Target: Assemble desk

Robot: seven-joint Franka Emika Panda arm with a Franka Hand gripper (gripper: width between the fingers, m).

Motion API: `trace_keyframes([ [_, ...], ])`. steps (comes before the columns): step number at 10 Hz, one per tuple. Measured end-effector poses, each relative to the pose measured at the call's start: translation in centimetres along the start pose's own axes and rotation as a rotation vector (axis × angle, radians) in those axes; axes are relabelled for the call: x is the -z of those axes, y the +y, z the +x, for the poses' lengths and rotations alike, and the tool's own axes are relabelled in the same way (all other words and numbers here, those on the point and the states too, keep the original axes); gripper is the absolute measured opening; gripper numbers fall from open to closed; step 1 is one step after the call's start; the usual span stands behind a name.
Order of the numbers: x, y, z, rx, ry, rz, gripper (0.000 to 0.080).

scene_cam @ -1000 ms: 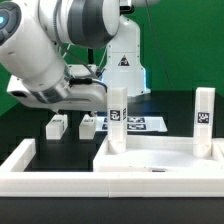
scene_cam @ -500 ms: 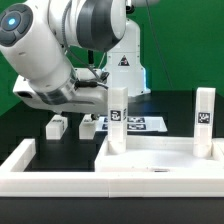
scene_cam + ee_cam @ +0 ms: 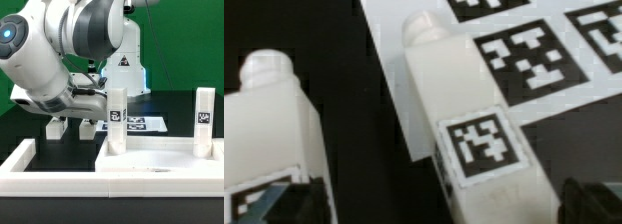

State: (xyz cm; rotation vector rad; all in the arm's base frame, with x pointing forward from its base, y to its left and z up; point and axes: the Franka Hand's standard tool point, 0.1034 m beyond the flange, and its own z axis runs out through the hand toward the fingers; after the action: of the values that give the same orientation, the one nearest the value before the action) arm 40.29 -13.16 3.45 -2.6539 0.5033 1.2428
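The white desk top [image 3: 150,168] lies at the front right with two leg blocks standing upright in it, one at its left corner [image 3: 117,116] and one at its right [image 3: 204,118]. Two loose leg blocks [image 3: 57,127] [image 3: 88,126] lie on the black table behind it. In the wrist view the same two lie side by side, one at the edge [image 3: 269,130] and one in the middle [image 3: 464,110] with its tag facing up. My gripper [image 3: 429,205] is open above them, and the middle block's end lies between its dark fingertips [image 3: 589,200]. In the exterior view the fingertips show below the hand.
The marker board [image 3: 143,122] lies on the table behind the upright left leg and shows in the wrist view [image 3: 544,50] next to the middle block. A long white bar with raised ends [image 3: 25,165] lies at the front left. The robot base [image 3: 125,60] stands at the back.
The arm has barely moved, keeping the hand over the two loose leg blocks. The parts have not moved.
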Motion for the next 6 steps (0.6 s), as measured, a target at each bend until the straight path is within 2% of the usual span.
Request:
trace_keyframes([
  [3,2.7,1.0,-0.4,-0.007,-0.032,0.063,0.0648],
  [4,3.3,1.4,0.0,-0.015,-0.024,0.072,0.0648],
  [5,3.6,1.6,0.3,-0.016,-0.010,0.070,0.0648],
  [6,3.5,1.5,0.3,-0.014,-0.013,0.069,0.0648],
])
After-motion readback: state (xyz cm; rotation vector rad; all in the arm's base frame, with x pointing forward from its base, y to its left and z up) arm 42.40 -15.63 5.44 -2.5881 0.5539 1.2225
